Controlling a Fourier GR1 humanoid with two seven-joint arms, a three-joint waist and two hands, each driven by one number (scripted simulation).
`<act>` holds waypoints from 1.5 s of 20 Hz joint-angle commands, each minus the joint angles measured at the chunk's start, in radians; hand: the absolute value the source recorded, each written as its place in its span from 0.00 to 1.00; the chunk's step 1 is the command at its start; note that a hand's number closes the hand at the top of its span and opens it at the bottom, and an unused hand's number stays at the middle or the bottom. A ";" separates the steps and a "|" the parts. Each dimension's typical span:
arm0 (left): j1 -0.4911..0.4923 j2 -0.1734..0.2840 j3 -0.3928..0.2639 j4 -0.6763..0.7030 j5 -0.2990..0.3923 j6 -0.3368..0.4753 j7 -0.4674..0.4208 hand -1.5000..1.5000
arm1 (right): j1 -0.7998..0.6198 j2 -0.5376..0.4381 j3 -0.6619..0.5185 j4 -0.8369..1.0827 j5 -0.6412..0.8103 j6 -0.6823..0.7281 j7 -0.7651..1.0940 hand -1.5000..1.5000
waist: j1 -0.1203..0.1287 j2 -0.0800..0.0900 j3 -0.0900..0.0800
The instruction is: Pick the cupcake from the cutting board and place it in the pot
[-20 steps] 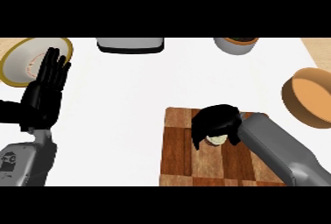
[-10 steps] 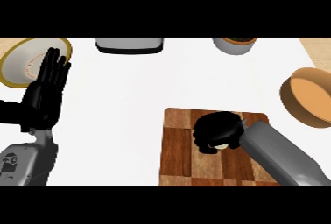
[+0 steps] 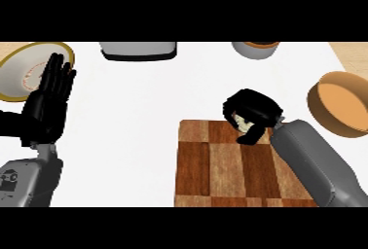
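Observation:
My right hand is curled round the pale cupcake, which shows only partly between fingers and thumb. Hand and cupcake hang over the far edge of the checkered wooden cutting board. The pot, an orange-brown round vessel, stands to the right near the counter's edge. My left hand rests open at the left, fingers up.
A plate with a yellow rim lies behind the left hand. A grey appliance sits at the far middle. A small grey cup with orange inside stands at the far right. White counter lies between the board and the left arm.
My right hand has lifted the cupcake from the middle of the board and carried it away toward the board's far edge. The left hand has stayed still.

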 commanded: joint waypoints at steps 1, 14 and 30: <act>0.003 0.007 0.006 -0.003 -0.004 0.002 -0.004 0.50 | -0.031 0.061 -0.159 0.080 -0.019 -0.073 0.361 1.00 | -0.009 -0.003 0.000; 0.024 0.002 0.005 0.020 0.011 -0.023 -0.013 0.50 | -0.401 0.090 -0.289 0.054 0.387 -0.391 1.410 1.00 | 0.010 -0.012 0.000; 0.078 0.011 0.034 -0.031 0.023 -0.054 -0.045 0.50 | -0.134 -0.162 -0.434 -0.352 0.445 -0.092 1.561 1.00 | 0.003 0.003 0.007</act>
